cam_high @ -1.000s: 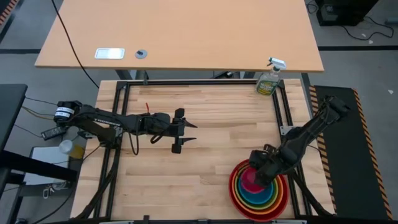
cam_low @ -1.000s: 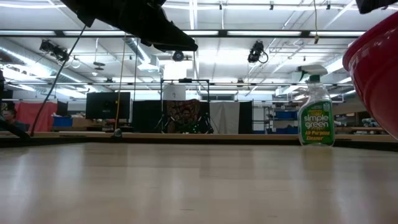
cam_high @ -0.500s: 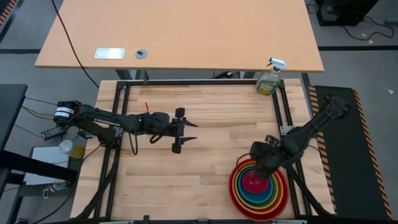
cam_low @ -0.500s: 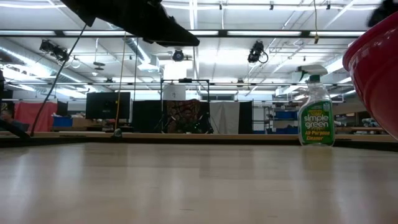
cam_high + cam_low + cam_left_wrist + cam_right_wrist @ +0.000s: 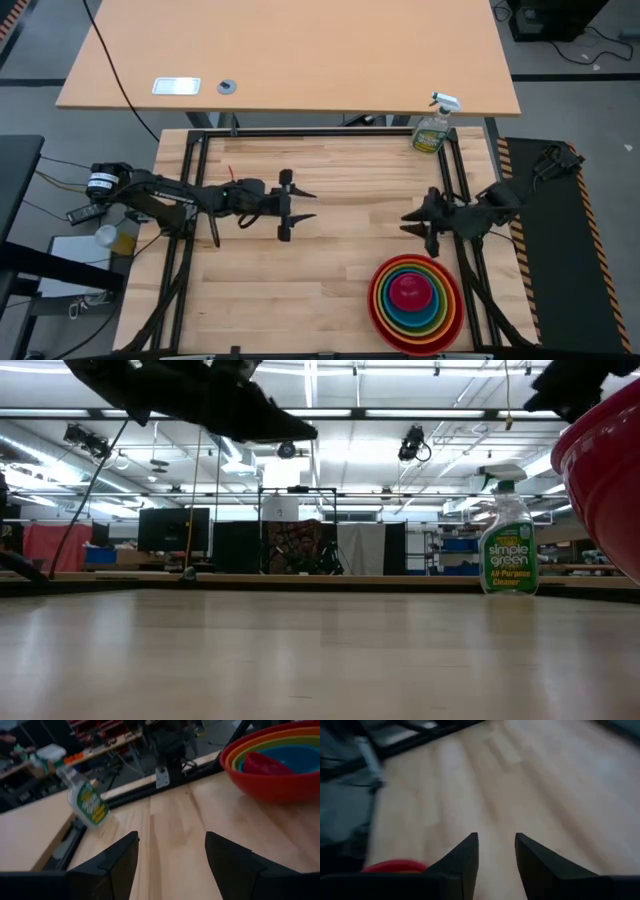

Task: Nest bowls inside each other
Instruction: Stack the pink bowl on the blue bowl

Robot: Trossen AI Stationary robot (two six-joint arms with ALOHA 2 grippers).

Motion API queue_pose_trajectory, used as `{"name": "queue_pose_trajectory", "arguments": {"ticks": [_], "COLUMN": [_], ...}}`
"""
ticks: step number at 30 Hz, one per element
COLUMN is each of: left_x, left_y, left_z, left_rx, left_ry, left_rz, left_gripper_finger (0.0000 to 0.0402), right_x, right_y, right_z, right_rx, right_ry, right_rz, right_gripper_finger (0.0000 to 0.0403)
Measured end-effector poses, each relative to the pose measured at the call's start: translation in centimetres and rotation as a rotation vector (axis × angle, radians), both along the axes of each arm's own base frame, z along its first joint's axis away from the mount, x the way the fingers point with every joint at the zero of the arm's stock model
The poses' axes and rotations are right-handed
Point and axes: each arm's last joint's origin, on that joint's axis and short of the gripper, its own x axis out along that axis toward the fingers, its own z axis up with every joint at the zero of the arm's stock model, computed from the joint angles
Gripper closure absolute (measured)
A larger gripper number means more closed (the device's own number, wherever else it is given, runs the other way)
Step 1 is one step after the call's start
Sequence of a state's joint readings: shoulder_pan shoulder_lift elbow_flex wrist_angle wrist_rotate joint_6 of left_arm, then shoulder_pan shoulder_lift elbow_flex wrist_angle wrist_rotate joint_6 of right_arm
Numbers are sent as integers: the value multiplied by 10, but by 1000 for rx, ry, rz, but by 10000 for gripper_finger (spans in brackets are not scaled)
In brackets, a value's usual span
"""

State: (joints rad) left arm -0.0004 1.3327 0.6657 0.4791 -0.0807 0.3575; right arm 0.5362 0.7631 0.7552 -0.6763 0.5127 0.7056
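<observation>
The bowls sit nested in one stack (image 5: 415, 300) at the near right of the table. The red bowl (image 5: 373, 300) is outermost and rests on the wood. The pink bowl (image 5: 408, 292) lies innermost in the blue one (image 5: 300, 757). My right gripper (image 5: 416, 228) hangs open just beyond the stack's far side, with nothing between its fingers (image 5: 496, 845). My left gripper (image 5: 312, 205) stands open above the table's middle and points toward the right edge; its fingers (image 5: 172, 845) are also bare. In the low view only the red bowl's wall (image 5: 605, 480) shows.
A green spray bottle (image 5: 433, 130) stands at the far right corner of the table, also seen as the bottle (image 5: 507, 535) in the low view. A black frame rail (image 5: 300, 132) runs round the wooden top. Bare wood lies between the two grippers.
My right gripper has risen off the stack, where it stood over the pink bowl, and has drawn back toward the table's far edge, tipping up from pointing down. The pink bowl stays seated in the blue one.
</observation>
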Motion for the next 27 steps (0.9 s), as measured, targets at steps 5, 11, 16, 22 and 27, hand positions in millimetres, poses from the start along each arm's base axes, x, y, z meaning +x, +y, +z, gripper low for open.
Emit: {"name": "queue_pose_trajectory", "arguments": {"ticks": [5,11,16,22,27], "left_x": [-5,-9,-14,-16,-16], "left_y": [5,5,5,5,4], "left_z": [-4,3,4,6,6], "left_rx": [-29,-37,-52,-58,-57], "left_ry": [60,55,77,68,67], "left_rz": [25,29,41,41,39], "left_gripper_finger": [169,169,169,169,169], "right_x": [-3,24,42,60,74], "right_y": [4,37,63,93,115], "right_z": [-16,-25,-23,-13,-30], "right_rx": [254,228,187,35,-67], "right_ry": [129,375,635,830,941], "right_rz": [72,150,145,78,57], "right_gripper_finger": [270,282,291,311,320]}}
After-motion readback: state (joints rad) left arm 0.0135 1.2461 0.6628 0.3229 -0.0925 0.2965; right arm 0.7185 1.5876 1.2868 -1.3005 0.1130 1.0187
